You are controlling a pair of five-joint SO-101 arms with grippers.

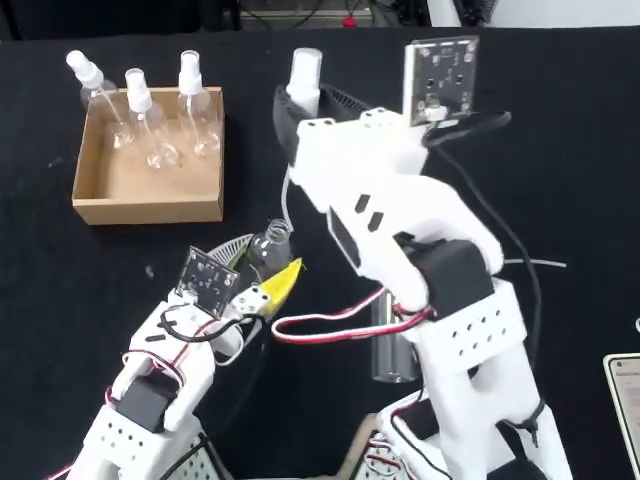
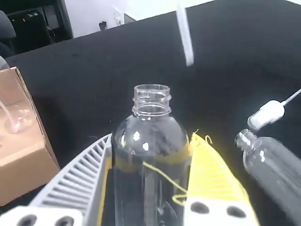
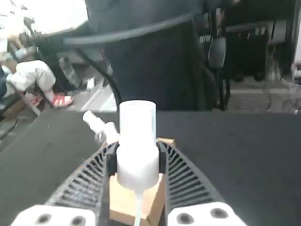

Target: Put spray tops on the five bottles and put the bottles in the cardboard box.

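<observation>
My left gripper (image 1: 268,262) is shut on a clear bottle (image 1: 270,243), holding it upright with its neck (image 2: 151,100) uncapped between the grey and yellow fingers. My right gripper (image 1: 308,98) is shut on a white spray top (image 1: 305,72) above and beyond that bottle. Its thin dip tube (image 2: 185,33) hangs down over the bottle's mouth without entering it. In the right wrist view the spray top (image 3: 137,150) sits between the fingers. The cardboard box (image 1: 110,185) at the far left holds three capped bottles (image 1: 150,125). Another uncapped bottle (image 2: 273,165) lies on the table beside a loose spray top (image 2: 265,114).
The black table (image 1: 560,150) stretches open to the right. The lying bottle (image 1: 395,350) is partly under the right arm's body. A flat white object (image 1: 625,400) sits at the right edge. The box wall (image 2: 19,146) is close to the left gripper.
</observation>
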